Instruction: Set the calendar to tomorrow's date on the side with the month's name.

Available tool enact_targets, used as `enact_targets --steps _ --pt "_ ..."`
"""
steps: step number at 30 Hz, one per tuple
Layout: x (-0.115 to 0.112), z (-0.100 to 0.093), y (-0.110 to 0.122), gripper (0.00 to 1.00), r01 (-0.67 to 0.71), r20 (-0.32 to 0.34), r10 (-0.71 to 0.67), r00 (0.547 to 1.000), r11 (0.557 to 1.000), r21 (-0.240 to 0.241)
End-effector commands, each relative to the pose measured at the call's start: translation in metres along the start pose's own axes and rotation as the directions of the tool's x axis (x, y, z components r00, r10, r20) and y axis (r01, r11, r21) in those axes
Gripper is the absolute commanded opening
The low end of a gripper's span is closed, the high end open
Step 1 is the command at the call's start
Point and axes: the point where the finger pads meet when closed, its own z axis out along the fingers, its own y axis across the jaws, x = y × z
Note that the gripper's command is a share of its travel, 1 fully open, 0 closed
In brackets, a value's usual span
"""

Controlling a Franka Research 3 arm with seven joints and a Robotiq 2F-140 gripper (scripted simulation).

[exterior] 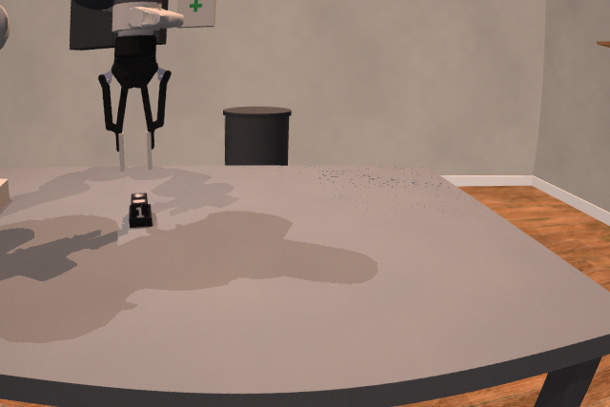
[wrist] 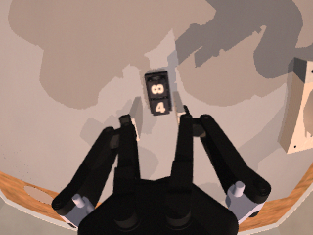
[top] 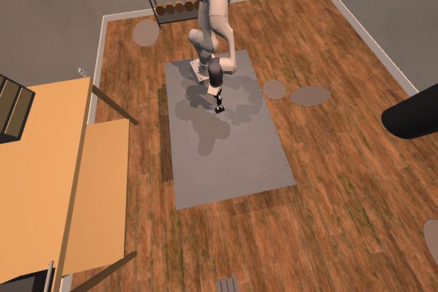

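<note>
The calendar (exterior: 139,215) is a small black tray holding two black cubes with white digits, flat on the grey table. In the exterior view I see it end-on, and the near face reads 1. In the wrist view (wrist: 158,92) the cubes stand one behind the other, and their top faces read something like 8 and 4. The month's name is too small to see. My gripper (exterior: 135,166) hangs above the table, just behind the calendar, pointing down. Its fingers are narrowed to a small gap and hold nothing. In the wrist view the fingertips sit just short of the calendar.
The arm's light base stands on the table to the side, at the left edge in the exterior view (exterior: 2,193). A dark round bin (exterior: 255,136) stands behind the table.
</note>
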Motion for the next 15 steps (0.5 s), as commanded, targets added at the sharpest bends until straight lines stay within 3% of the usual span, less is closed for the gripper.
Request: enact_targets --steps 1,15 --pt "0.001 0.002 0.0 0.29 -0.004 -0.002 0.004 1.0 1.0 0.001" --pt "0.001 0.019 -0.001 0.29 -0.004 -0.002 0.004 1.0 1.0 0.001"
